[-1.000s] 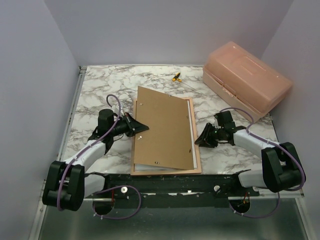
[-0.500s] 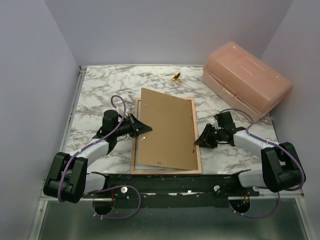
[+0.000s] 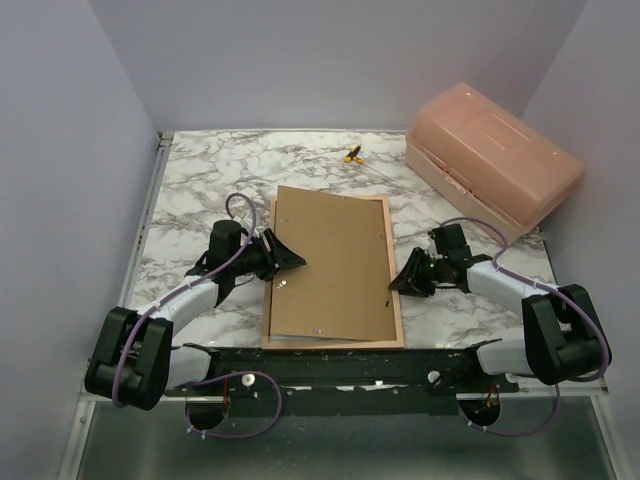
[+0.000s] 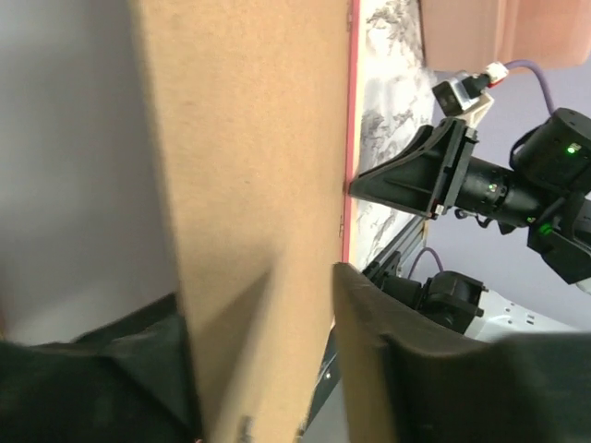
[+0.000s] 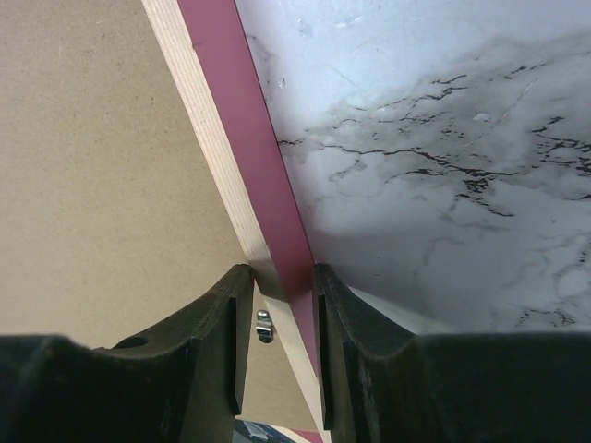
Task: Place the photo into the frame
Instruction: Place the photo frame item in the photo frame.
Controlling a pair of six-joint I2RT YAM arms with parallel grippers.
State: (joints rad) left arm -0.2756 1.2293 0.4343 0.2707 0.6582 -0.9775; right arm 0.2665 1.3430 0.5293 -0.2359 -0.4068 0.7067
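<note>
The frame (image 5: pixel 247 120) lies face down on the marble table (image 3: pixel 200 180), in the middle of the near half, with its light wood back upward and a thin pink edge showing along the right side. A brown backing board (image 3: pixel 330 265) lies tilted on top of it, its left side still raised, nearly square with the frame and covering almost the whole opening. The photo cannot be made out in any view.

The left gripper (image 3: pixel 283 258) reaches in from the left, its tips at the left edge of the board. In the left wrist view its jaws stand apart with the board's edge between them, and a clear gap shows between the board and one finger (image 4: pixel 365 360), so it clamps nothing.

The right gripper (image 3: pixel 396 284) comes in from the right at the frame's right rim. The right wrist view shows its two fingers (image 5: pixel 217 341) pressed on either side of that rim, one on the wood side and one on the pink side, closed on the frame. A small metal tab (image 5: pixel 263 325) sits on the board just inside the rim.

A salmon plastic box (image 3: pixel 495 155) stands at the far right, well apart from the frame. A small yellow-and-black item (image 3: pixel 352 154) lies near the far edge, beyond the board.
</note>
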